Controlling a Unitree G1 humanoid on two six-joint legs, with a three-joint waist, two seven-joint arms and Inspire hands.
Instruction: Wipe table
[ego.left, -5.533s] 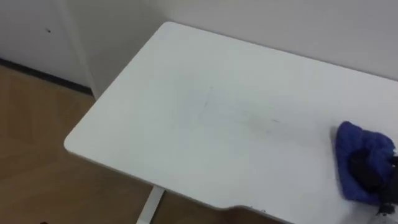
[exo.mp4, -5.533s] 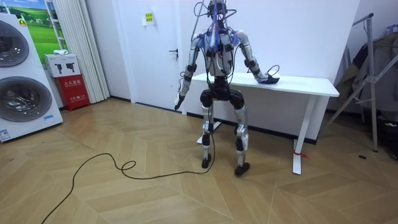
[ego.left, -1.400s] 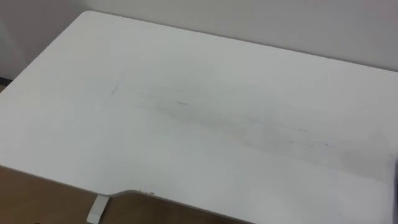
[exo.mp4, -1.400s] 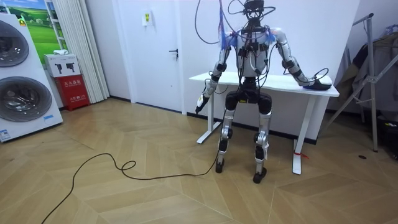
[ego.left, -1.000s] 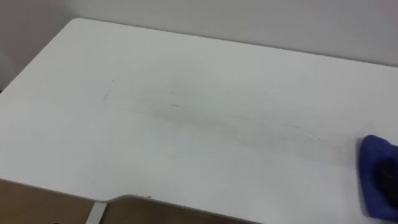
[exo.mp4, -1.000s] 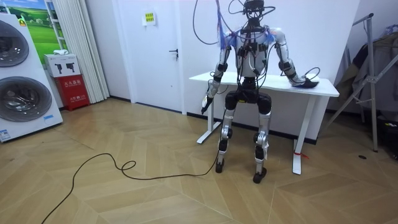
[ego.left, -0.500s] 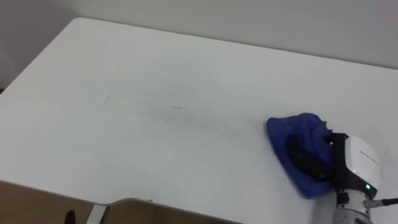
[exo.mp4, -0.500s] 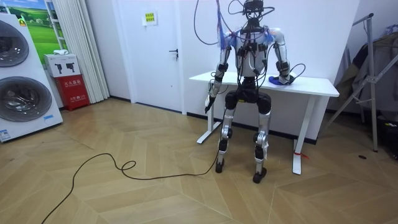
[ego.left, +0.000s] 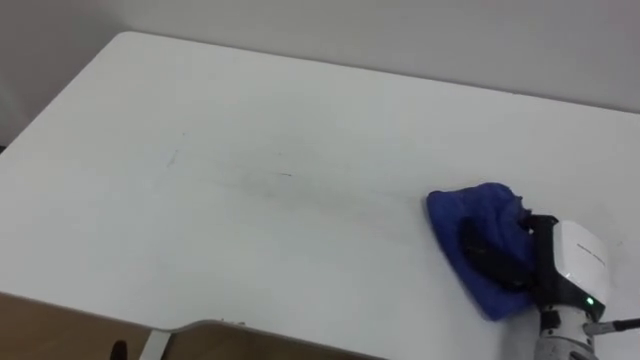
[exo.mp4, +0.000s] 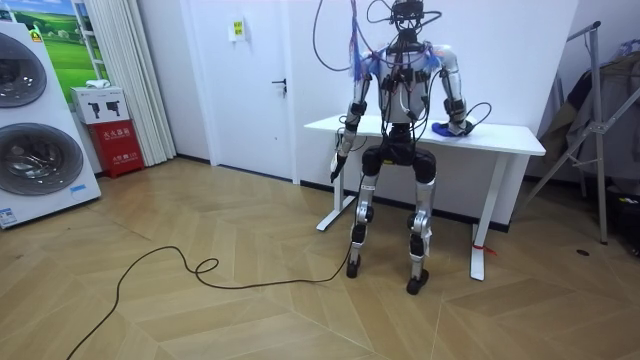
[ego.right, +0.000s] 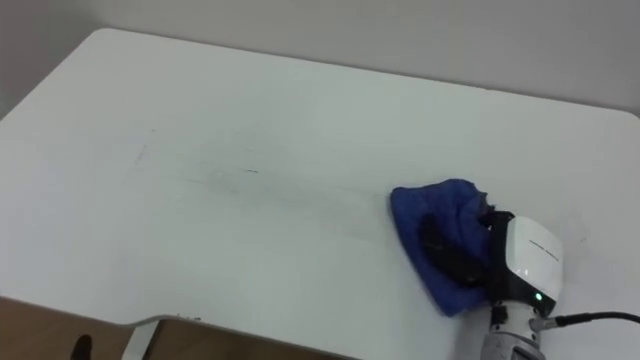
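Left eye view: the blue cloth is pinned on the right part of the white table by the right hand, fingers laid flat on it, not clenched. Faint grey streaks can be seen left of the cloth, so it's judged roughly half done, with the middle and left not yet wiped. The left hand is hung by the table edge.

Right hand partly buried in blue cloth folds; table right end cut off; left hand too small to read.
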